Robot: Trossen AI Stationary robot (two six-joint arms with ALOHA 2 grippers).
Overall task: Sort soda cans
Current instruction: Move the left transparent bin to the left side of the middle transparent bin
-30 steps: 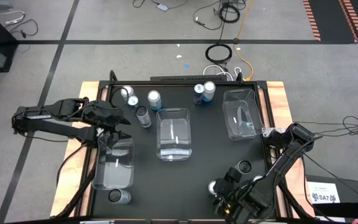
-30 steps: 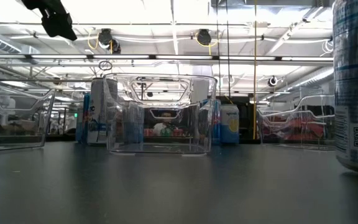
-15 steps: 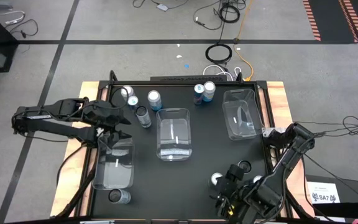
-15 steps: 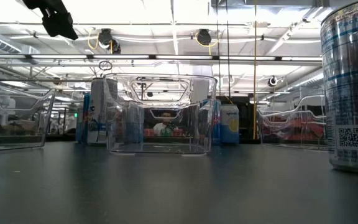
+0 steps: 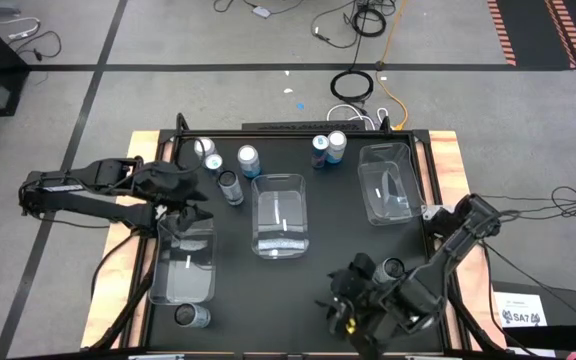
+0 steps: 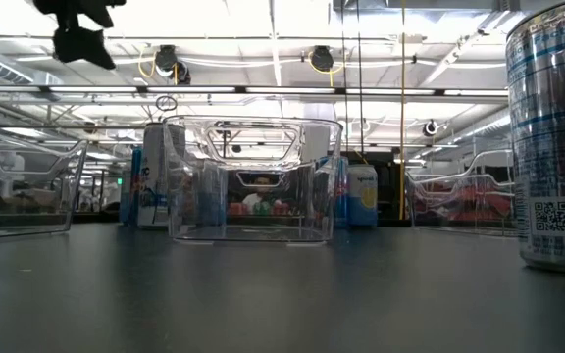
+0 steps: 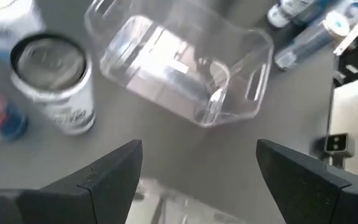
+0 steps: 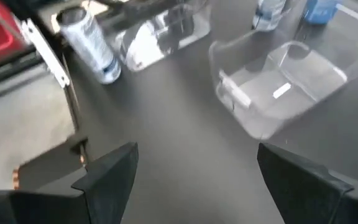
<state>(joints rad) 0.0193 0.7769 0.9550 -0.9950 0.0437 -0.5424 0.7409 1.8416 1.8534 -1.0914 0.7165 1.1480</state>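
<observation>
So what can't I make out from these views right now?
- High view: the right hand and its arm cover the table near the front right, so any cans beneath are hidden.
- Low view: the silver-white metal can is cut off by the right edge.
- Low view: cans behind the clear plastic middle bin are mostly masked by it.
- Left wrist view: blurred; the grey metal can label is unreadable.

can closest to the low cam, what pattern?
Silver metal soda can with thin blue stripes and a QR code; low view.
</observation>
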